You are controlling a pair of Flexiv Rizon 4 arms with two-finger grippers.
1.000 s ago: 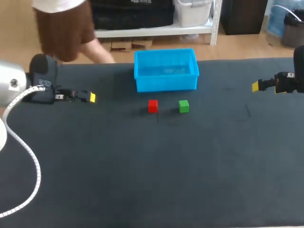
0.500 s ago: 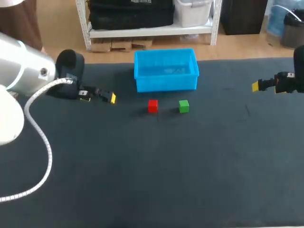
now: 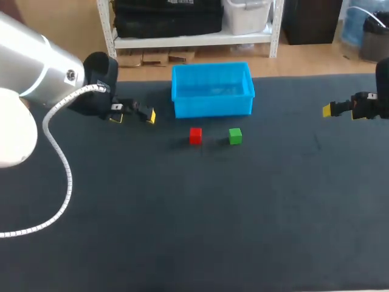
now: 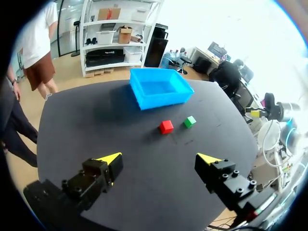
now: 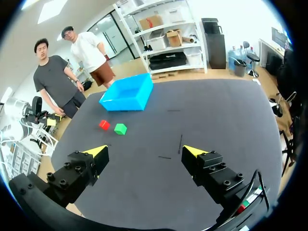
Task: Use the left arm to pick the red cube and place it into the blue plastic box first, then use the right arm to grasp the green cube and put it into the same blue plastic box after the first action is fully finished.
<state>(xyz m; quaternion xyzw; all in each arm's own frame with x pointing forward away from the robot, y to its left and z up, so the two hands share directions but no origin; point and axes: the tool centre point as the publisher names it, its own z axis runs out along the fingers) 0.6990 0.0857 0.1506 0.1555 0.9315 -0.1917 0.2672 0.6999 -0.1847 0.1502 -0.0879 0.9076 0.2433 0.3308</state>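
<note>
Left gripper [image 4: 159,159] is spread wide and holds nothing, above the black table [image 4: 86,120]. The red cube [image 4: 166,126] sits on the table ahead of it, the green cube [image 4: 189,121] near the red one but apart, and the blue plastic box [image 4: 163,100] beyond both. Right gripper [image 5: 144,151] is also spread and holds nothing, with both cubes well ahead, off to one side, and the box past them.

Left arm [image 3: 42,73] is on the move! It has swung in from the counter's left edge towards the middle, and more of its silver body and white cable now fills that side. Its pincer [image 3: 133,115] has slid across and a little further back, now near the left end of the blue box [image 3: 213,106] and closer to the red cube [image 3: 195,135]. Two yellow fingertips [image 3: 151,115] now show, spread apart, where one showed before.
</note>
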